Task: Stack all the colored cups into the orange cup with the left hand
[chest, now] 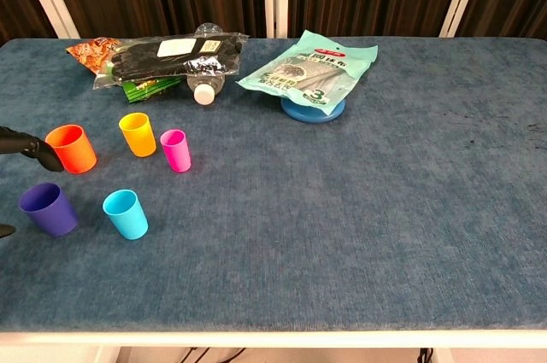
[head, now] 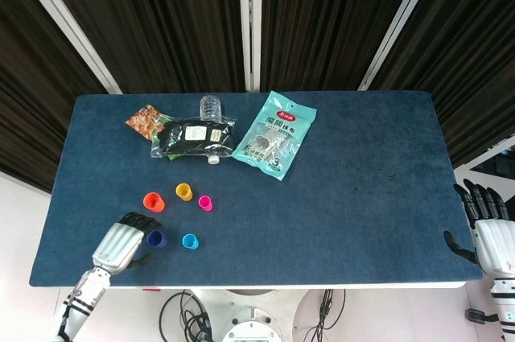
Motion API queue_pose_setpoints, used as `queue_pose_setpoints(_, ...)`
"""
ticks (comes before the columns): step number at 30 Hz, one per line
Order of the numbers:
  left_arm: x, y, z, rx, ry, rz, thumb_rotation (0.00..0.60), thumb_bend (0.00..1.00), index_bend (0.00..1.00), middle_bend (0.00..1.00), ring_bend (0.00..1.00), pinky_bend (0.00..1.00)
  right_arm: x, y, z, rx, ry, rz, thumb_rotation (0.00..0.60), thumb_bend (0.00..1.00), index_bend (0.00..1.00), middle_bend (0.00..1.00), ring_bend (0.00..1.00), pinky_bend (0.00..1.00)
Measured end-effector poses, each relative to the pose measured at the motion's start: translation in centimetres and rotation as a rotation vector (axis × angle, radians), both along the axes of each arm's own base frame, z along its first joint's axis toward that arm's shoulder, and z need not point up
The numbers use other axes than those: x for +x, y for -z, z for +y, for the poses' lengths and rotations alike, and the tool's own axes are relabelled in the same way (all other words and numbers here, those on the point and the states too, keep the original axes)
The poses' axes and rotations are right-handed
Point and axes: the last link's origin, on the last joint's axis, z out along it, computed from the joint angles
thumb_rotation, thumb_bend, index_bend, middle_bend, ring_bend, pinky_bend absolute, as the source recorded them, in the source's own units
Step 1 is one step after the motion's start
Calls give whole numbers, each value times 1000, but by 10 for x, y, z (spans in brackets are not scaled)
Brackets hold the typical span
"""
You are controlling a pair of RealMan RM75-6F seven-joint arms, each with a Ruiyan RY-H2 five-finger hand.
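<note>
1. The left hand (head: 121, 243) is seen over the table's near left corner, fingers apart and holding nothing, its dark fingertips (chest: 26, 146) just beside the purple cup (chest: 47, 208).
2. Five smooth, tapered cups stand upright and apart on the napped blue cloth (chest: 359, 226): orange cup (chest: 72, 148), purple, yellow cup (chest: 138, 134), cyan cup (chest: 126, 213), pink cup (chest: 175, 150).
3. Glossy crinkled snack packets (chest: 162, 57) and a clear bottle (head: 211, 107) lie behind.
4. The right hand (head: 489, 236) is held off the table's right edge, fingers spread, empty.
</note>
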Motion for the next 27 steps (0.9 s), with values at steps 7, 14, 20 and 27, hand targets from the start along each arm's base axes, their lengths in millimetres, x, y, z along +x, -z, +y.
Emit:
queue_pose_setpoints(7, 3, 12, 2, -5, 23, 29, 600, 255, 323, 296, 291, 229, -1, -1, 0, 0, 8, -7, 600, 258, 0, 0, 0, 0)
queue_pose_setpoints(14, 0, 16, 6, 30, 28, 80, 600, 270, 353, 335, 376, 264, -2, 0, 1, 2, 12, -8, 600, 258, 0, 0, 0, 0)
queue_pose_setpoints(20, 0, 17, 7, 35, 24, 86, 600, 286, 399, 377, 427, 272, -4, 1, 1, 8, 20, -10, 600, 258, 0, 0, 0, 0)
queue_pose_setpoints(27, 2, 18, 10, 41, 35, 94, 600, 311, 436, 425, 478, 306, -5, 2, 1, 2, 34, -16, 600, 267, 0, 0, 0, 0)
